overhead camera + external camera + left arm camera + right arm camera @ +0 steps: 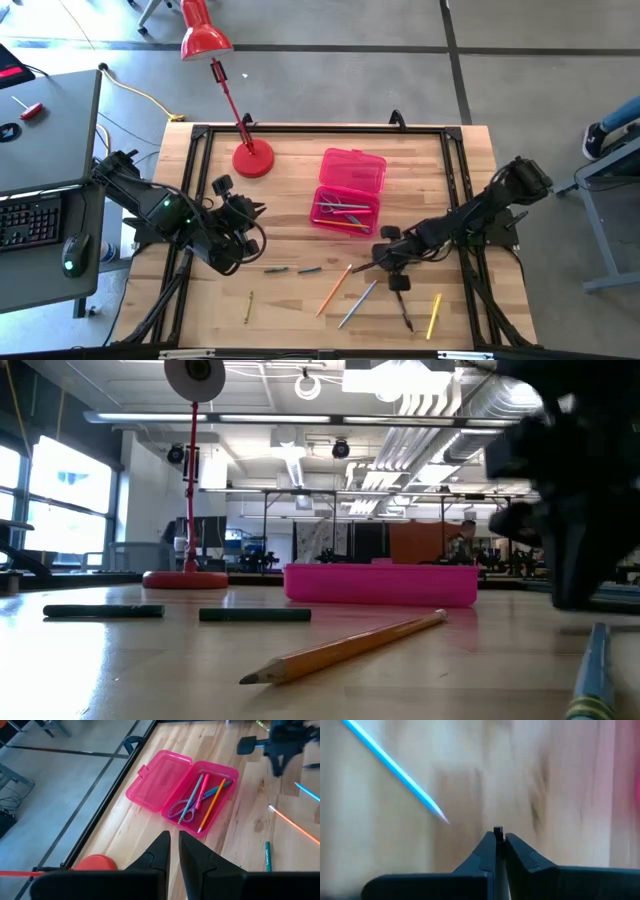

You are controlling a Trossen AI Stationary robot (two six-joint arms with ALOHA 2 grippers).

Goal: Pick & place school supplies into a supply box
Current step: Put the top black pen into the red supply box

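The right gripper (499, 836) is pinched shut low over the table (290, 300), with a small dark tip showing between its fingertips; it looks like the end of a thin dark pen or pencil, though I cannot tell for sure. A light blue pencil (395, 772) lies just beside it on the wood. In the high view this gripper (385, 262) sits in front of the pink box (350, 190), among the loose supplies: an orange pencil (335, 290), a yellow one (434, 315), a dark pen (403, 310) and two dark green ones (293, 269) farther left.

The box lies open, lid flat, already holding purple scissors (182, 810) and a few pens and pencils.

These sticks are light, stiff and smooth, so they probably roll or swivel if pinched near an end; a grip near the middle should carry them level.

The left gripper (173, 842) waits narrowly parted near the red lamp base (252, 160).
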